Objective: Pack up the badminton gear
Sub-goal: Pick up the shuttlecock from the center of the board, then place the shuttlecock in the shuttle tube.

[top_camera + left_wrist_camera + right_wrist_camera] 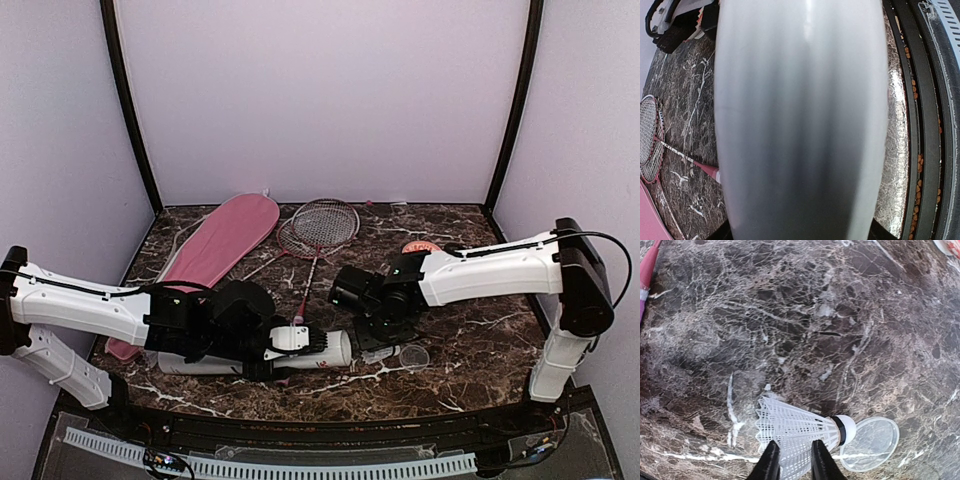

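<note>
The white tube [338,348] lies on its side near the front of the tabletop [470,335]. It has small red marks near one end. The left pincer [290,352] is wrapped around the tube's middle and grips it. In the left wrist view the tube fills about the middle half of the picture. I cannot see into the tube, so I cannot tell what is inside it.

The long pink bag [225,240] lies flat at the back left, with one end near the back wall. I cannot see into it either. Two red rackets [322,225] lie on the tabletop just beside the bag, not in it. Their round heads overlap and their handles point toward the front.

One white shuttlecock [800,425] lies on its side on the tabletop, near the open end of the tube. The right pincer [795,447] is low over it, with one finger on each side of the feathery part. I cannot tell if it is squeezing the shuttlecock yet. A clear round lid [875,442] lies flat beside the shuttlecock's round tip.

A small orange-red thing [420,246] peeks out behind the right arm. I cannot tell what it is.

The tabletop is dark stone with white veins. Pale purple walls [320,100] stand on three sides, with black posts [130,110] in the back corners.
</note>
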Available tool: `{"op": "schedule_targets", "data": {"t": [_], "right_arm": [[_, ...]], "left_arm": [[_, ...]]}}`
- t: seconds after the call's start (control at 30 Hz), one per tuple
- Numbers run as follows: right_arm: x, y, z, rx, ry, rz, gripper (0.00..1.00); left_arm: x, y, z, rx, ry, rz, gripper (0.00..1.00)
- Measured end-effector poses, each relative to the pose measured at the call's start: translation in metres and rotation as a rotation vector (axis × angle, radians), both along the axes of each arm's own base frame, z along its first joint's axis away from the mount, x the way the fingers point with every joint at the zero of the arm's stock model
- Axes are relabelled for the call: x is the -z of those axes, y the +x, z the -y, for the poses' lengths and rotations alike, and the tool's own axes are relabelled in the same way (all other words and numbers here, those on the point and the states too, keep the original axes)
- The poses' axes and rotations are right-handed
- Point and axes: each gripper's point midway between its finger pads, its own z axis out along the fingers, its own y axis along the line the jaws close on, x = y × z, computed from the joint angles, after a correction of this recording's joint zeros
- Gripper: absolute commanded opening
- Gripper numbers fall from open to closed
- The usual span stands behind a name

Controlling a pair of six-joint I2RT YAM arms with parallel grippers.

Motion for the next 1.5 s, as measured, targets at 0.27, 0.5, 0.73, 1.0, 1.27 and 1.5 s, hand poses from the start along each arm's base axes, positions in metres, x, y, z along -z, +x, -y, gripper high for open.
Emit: {"op": "schedule_targets", "data": {"t": [0.27, 0.5, 0.73, 1.0, 1.27, 1.5], "right_arm": [[-0.003, 0.003, 0.008, 0.022, -0.033, 0.024, 0.06], [-0.016, 0.008, 0.020, 0.049, -0.064, 0.077, 0.00], [-0.044, 0.012, 0.027, 0.083, -0.002, 0.144, 0.00], [-0.058, 0.013, 0.041, 0.137, 0.267, 0.189, 0.00], [-0.046, 0.011, 0.049, 0.160, 0.591, 0.205, 0.00], [-0.074, 0.014, 0.040, 0.134, 0.914, 0.261, 0.00]], "left_arm": [[0.000, 0.000, 0.000, 0.000, 0.000, 0.000, 0.63], [0.000, 0.000, 0.000, 0.000, 0.000, 0.001, 0.63], [0.000, 0.000, 0.000, -0.001, 0.000, 0.001, 0.63], [0.000, 0.000, 0.000, -0.001, 0.000, 0.000, 0.63], [0.000, 0.001, 0.000, -0.009, -0.002, 0.001, 0.63], [-0.002, 0.002, 0.001, -0.015, -0.012, 0.000, 0.63]]}}
